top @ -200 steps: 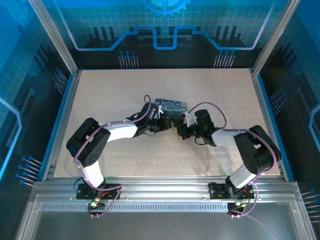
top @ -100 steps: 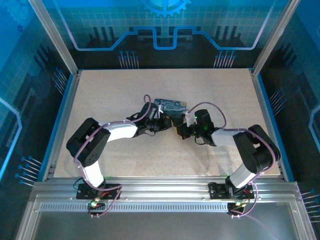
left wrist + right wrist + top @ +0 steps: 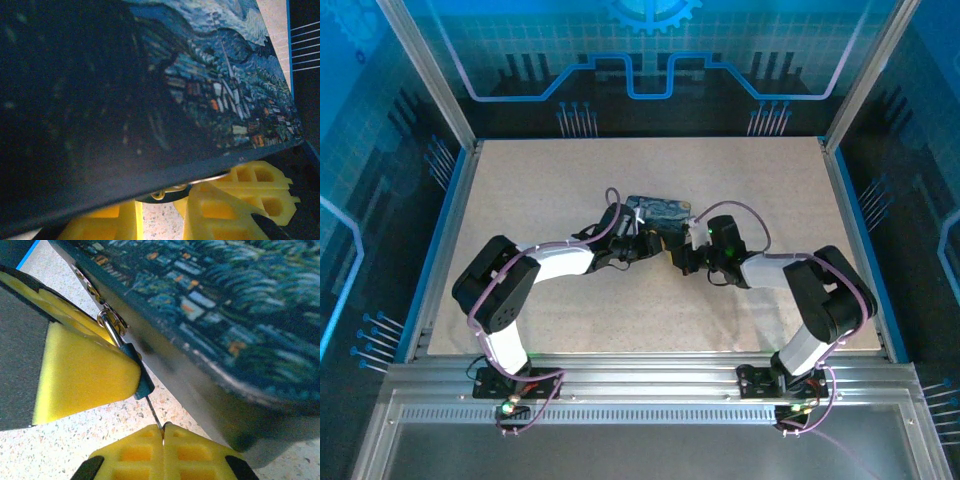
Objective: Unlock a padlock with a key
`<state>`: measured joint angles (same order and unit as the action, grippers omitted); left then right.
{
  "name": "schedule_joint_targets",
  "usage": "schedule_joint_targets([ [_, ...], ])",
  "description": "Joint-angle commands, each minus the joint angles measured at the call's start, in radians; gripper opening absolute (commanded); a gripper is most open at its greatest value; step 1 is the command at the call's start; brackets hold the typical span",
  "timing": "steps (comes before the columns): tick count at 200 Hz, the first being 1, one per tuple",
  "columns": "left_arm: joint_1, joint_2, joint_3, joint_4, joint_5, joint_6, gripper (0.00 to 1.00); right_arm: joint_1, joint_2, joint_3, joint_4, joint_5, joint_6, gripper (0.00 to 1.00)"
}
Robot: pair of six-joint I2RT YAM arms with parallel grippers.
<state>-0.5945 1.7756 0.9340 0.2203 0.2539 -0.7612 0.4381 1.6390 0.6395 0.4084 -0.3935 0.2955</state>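
The dark-blue painted tin (image 3: 665, 208) lies mid-table, and both grippers meet at its near edge. In the right wrist view the small dark padlock (image 3: 139, 377) hangs by its metal loop (image 3: 111, 329) from the tin's clasp. A yellow finger (image 3: 80, 370) of the other gripper presses against it. My right gripper (image 3: 163, 429) is shut on the thin key (image 3: 154, 410), whose tip enters the padlock's bottom. In the left wrist view my left gripper (image 3: 165, 210) is shut on the padlock (image 3: 167, 196), just under the tin's lid (image 3: 150, 90). From above, the left gripper (image 3: 648, 240) and right gripper (image 3: 682, 248) nearly touch.
The speckled table (image 3: 550, 180) is ringed by a blue rim and metal posts. An aluminium rail (image 3: 640, 375) with both arm bases runs along the near edge. Open tabletop lies on all sides of the tin.
The right wrist has edged slightly left. The left arm has hardly moved, and both grips are unchanged.
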Motion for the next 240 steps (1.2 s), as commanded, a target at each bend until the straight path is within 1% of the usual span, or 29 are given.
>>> schedule_joint_targets([
  [1, -0.034, 0.023, 0.015, -0.018, 0.103, 0.002, 0.17, 0.007, -0.001, 0.093, 0.156, -0.057, 0.014, 0.0],
  [34, -0.034, 0.022, 0.014, -0.014, 0.106, 0.0, 0.17, 0.001, 0.016, 0.087, 0.139, -0.051, -0.005, 0.0],
  [56, -0.034, 0.018, 0.011, -0.011, 0.109, 0.0, 0.17, -0.021, 0.027, 0.067, 0.155, -0.051, -0.019, 0.0],
  [77, -0.034, 0.014, 0.01, -0.011, 0.11, 0.003, 0.17, -0.045, 0.031, 0.053, 0.174, -0.069, -0.032, 0.0],
  [115, -0.034, 0.016, 0.009, -0.012, 0.11, 0.005, 0.18, -0.053, 0.031, 0.061, 0.165, -0.091, -0.064, 0.0],
  [151, -0.034, 0.016, 0.007, -0.011, 0.108, 0.005, 0.17, -0.054, 0.042, 0.074, 0.169, -0.147, -0.051, 0.0],
  [213, -0.036, 0.028, 0.007, -0.01, 0.108, 0.003, 0.17, -0.052, 0.027, 0.086, 0.201, -0.169, -0.006, 0.0],
  [240, -0.036, 0.031, 0.006, -0.009, 0.108, 0.003, 0.17, -0.052, 0.025, 0.106, 0.202, -0.197, 0.016, 0.0],
])
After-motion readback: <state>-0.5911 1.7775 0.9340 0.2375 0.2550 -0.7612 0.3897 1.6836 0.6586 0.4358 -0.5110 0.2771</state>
